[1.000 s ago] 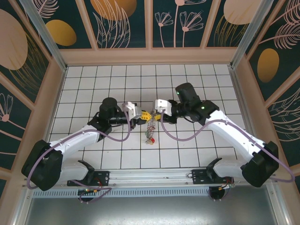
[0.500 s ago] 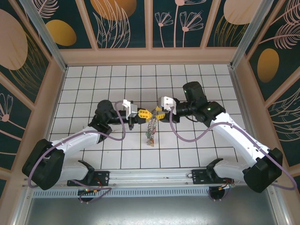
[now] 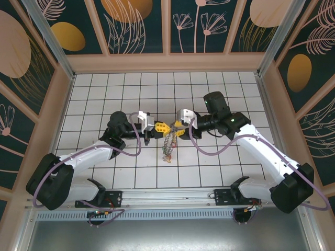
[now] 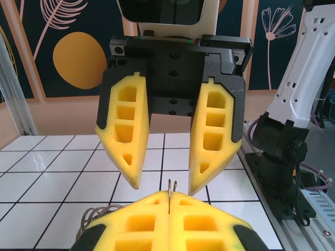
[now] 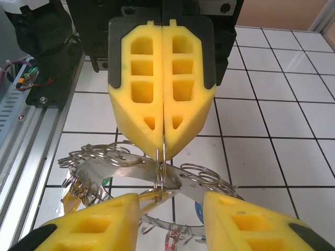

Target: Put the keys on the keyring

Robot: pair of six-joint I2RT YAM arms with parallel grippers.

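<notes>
**Yellow fingers meet over a hanging bunch of keys**

Top view: the white tiled table [image 3: 104, 94] is walled by wooden frames and dark leaf-patterned panels [image 3: 136, 26]. Both arms reach to the middle of the frame, purple cables [image 3: 137, 149] looping beside them. The left gripper [image 3: 158, 127] and the right gripper [image 3: 175, 127] face each other tip to tip. Just below them the keys [image 3: 168, 150] hang in a thin tangled strand over the tiles. The bunch is too small here to tell its parts apart, and so is the gap of either pair of fingers.

Left wrist view: the left gripper [image 4: 169, 201], at the bottom edge, has its fingers pressed together on a thin wire loop [image 4: 170, 189] that sticks up between them. Straight ahead, the right gripper [image 4: 165, 184] shows a plain gap between its two fingers [image 4: 125, 130], tips just above the loop. The right arm [image 4: 309, 68] stands at the right edge.

Right wrist view: this one looks down on the bunch. The keyring [image 5: 123, 170], a flat grey band strung with many wire rings, hangs under the closed left gripper [image 5: 163, 149], which pinches the wire loop [image 5: 162, 170] running down to it. The right gripper [image 5: 170, 201] holds nothing; its fingers [image 5: 94, 227] stand moderately apart on either side of that loop. Whether they touch the rings I cannot tell. Red and blue bits of the keys [image 5: 170, 243] show at the bottom.
</notes>
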